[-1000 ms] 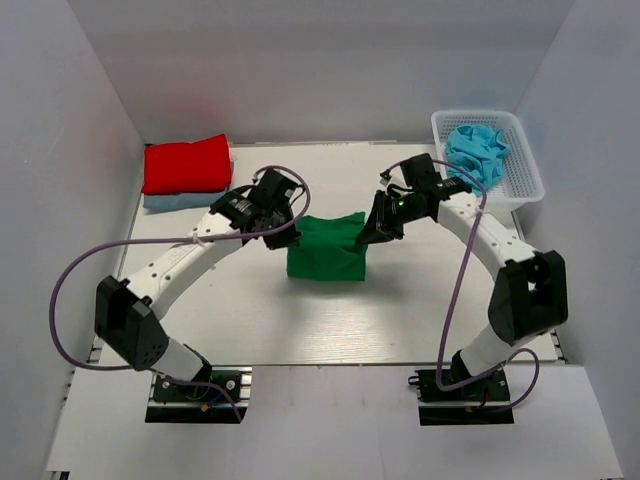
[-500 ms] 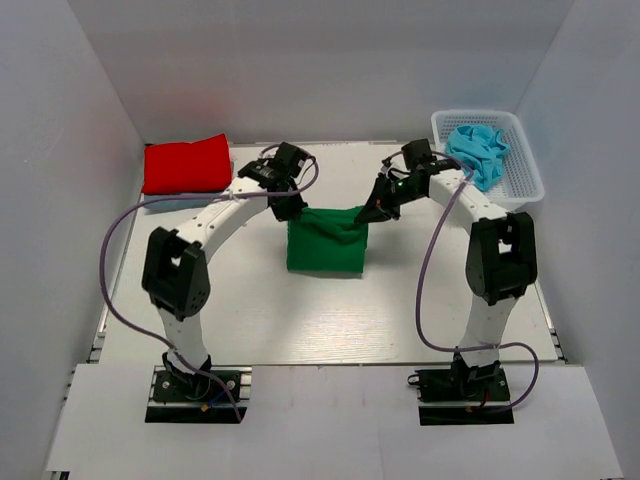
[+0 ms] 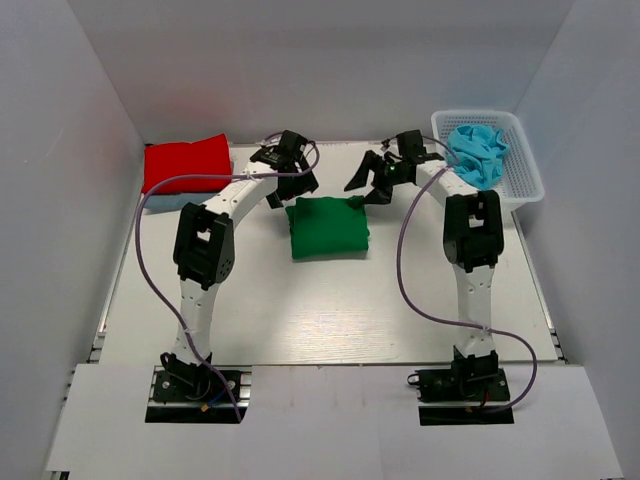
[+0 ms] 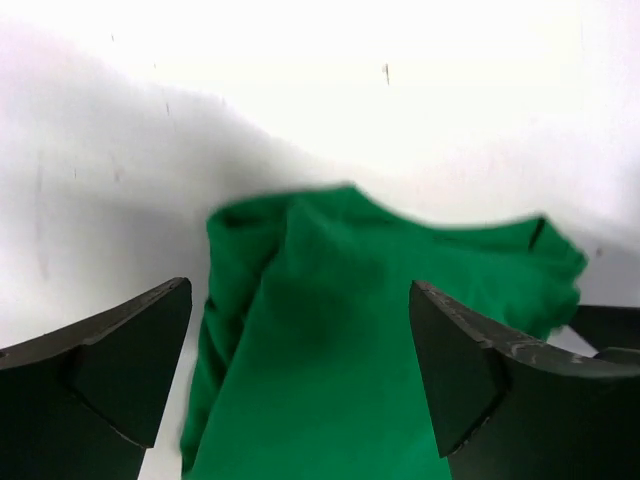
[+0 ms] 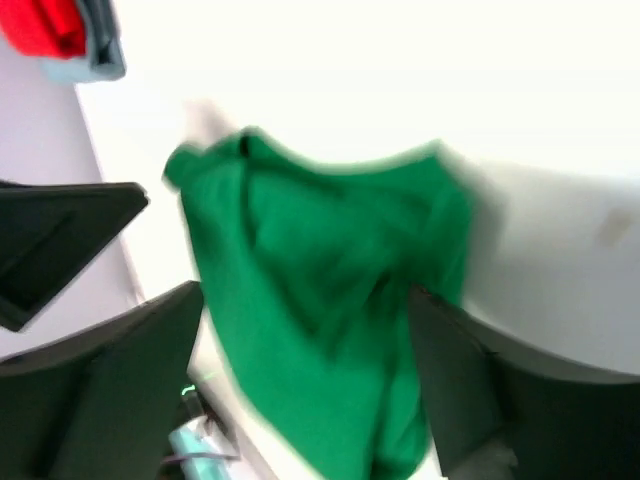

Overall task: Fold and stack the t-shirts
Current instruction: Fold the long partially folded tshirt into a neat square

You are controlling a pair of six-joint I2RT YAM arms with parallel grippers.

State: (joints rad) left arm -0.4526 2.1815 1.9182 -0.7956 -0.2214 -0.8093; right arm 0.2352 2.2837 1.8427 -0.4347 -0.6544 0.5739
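Observation:
A dark green t-shirt point(image 3: 328, 228) lies folded on the white table point(image 3: 300, 300), in the middle towards the back. My left gripper point(image 3: 292, 190) hangs open just above its far left corner. My right gripper point(image 3: 366, 186) hangs open above its far right corner. In the left wrist view the green t-shirt point(image 4: 380, 340) fills the gap below my open left gripper point(image 4: 300, 300). The right wrist view is blurred: the green t-shirt point(image 5: 320, 300) lies under my open right gripper point(image 5: 306, 292). Neither gripper holds any cloth.
A folded red t-shirt point(image 3: 185, 163) lies on a pale blue one point(image 3: 162, 202) at the back left. A white mesh basket point(image 3: 527, 165) at the back right holds a crumpled turquoise t-shirt point(image 3: 478, 152). White walls stand close on three sides.
Both grippers were shut on the green t-shirt's far edge and have opened and let it go. The shirt now lies flat, and both arms have reached further back.

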